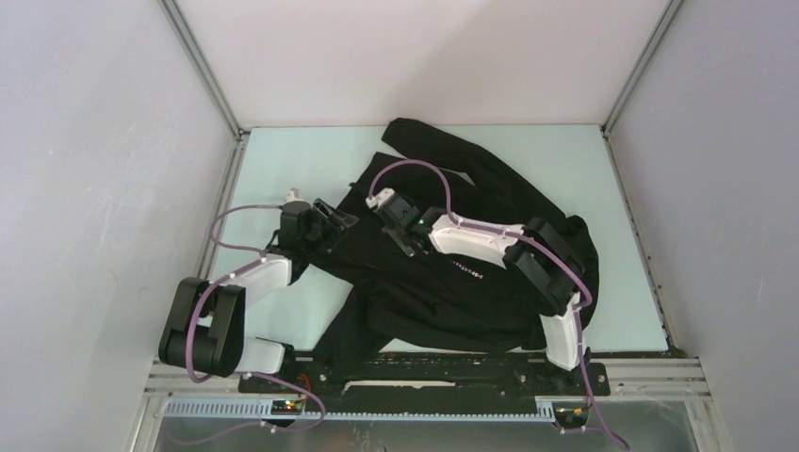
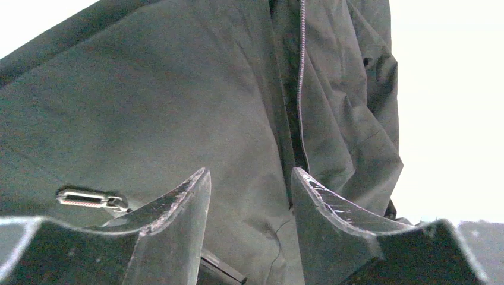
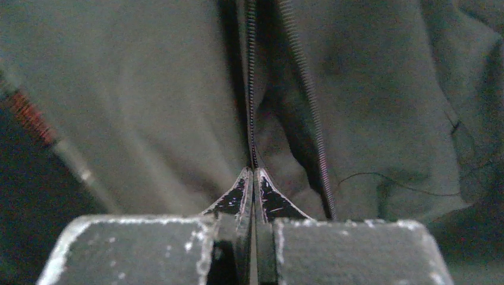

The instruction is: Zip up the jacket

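Left side first: my left jaws sit at the left edge of the jacket [image 1: 424,306], about half open, with the fingers [image 2: 178,231] pointing across the black fabric. From that wrist I can see a zipper line [image 2: 301,89] running up the jacket just past the right finger. There's also a small metal tab [image 2: 89,199] lying on the cloth off to the left of the fingers. The jacket itself is a crumpled heap in the middle of the pale table [image 1: 273,169], one sleeve flung toward the back. My right jaws are over the jacket's chest, just left of its pale lettering [image 1: 468,273], and pressed tight together. The fingertips [image 3: 236,199] are right on a row of zipper teeth [image 3: 251,89]; can't tell if any cloth is actually caught.
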Robot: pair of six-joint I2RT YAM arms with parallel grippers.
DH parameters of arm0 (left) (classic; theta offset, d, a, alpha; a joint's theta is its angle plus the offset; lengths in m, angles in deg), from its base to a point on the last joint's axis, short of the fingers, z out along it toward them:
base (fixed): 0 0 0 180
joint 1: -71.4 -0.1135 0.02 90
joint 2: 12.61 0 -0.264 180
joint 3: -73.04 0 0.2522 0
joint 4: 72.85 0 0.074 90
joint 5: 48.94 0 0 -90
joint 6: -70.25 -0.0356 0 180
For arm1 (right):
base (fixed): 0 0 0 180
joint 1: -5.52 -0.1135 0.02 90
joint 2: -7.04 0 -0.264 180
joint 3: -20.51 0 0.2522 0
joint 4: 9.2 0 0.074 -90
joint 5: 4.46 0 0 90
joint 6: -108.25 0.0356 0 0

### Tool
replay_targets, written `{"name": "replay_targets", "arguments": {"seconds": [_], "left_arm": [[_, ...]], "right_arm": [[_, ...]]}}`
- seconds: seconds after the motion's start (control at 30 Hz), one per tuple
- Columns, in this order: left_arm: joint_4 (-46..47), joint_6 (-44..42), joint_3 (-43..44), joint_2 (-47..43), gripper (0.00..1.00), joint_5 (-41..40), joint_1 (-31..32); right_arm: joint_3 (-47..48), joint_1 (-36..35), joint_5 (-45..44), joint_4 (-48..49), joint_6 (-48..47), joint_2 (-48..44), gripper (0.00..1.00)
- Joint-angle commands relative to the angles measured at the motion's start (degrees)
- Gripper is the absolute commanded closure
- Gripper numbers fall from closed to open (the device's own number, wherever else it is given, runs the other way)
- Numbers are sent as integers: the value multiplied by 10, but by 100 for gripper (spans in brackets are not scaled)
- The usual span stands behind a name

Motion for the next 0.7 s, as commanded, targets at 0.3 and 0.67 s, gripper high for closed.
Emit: {"name": "replay_targets", "arguments": {"seconds": [0.3, 0.67], "left_arm": [[-14, 70, 13, -12, 41, 33, -56], [-269, -26, 188, 28, 41, -88, 16]], "right_arm": [[-54, -27, 267, 60, -141, -82, 100], [-48, 18, 478, 61, -105, -68, 100]]}}
